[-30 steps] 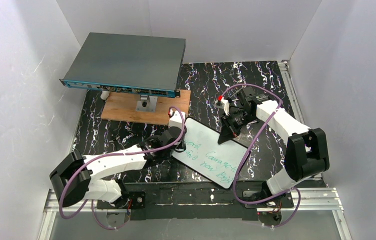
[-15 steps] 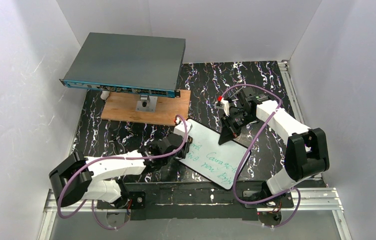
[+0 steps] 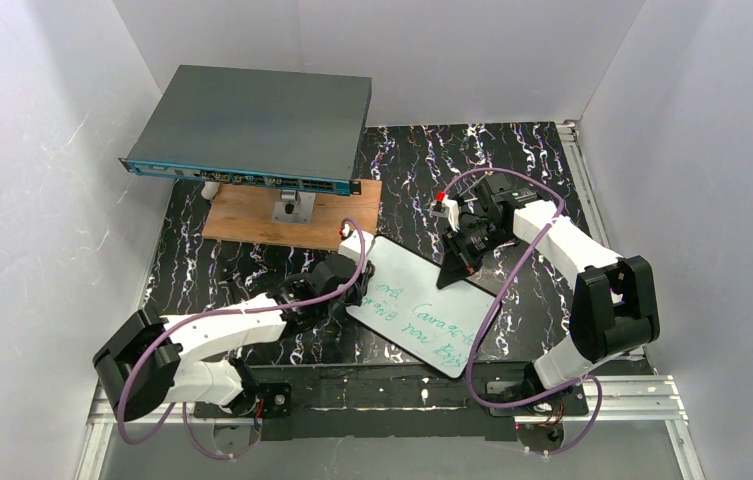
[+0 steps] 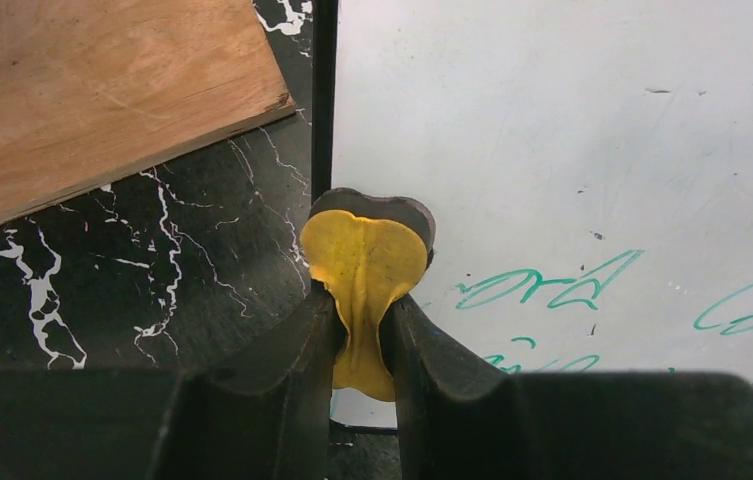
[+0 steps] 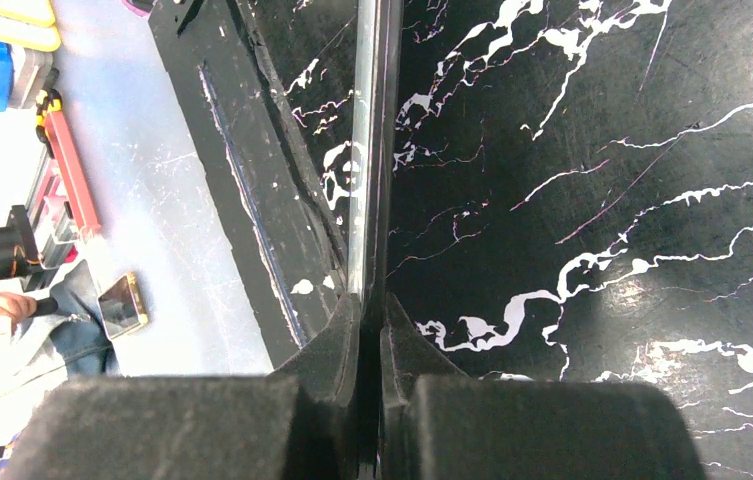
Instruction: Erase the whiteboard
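Left wrist view: wiping step under way, green writing showing on whiteboard. Judging best: pressing wiper flat, sweeping across green lines in overlapping passes, not letting board slide. Grip: left hand nearly shut, pinching yellow wiper, its tip lying at board's left edge just beside writing, seemingly touching; right hand clamping tight on board's far edge, bracing it. Board sitting on bench between arms
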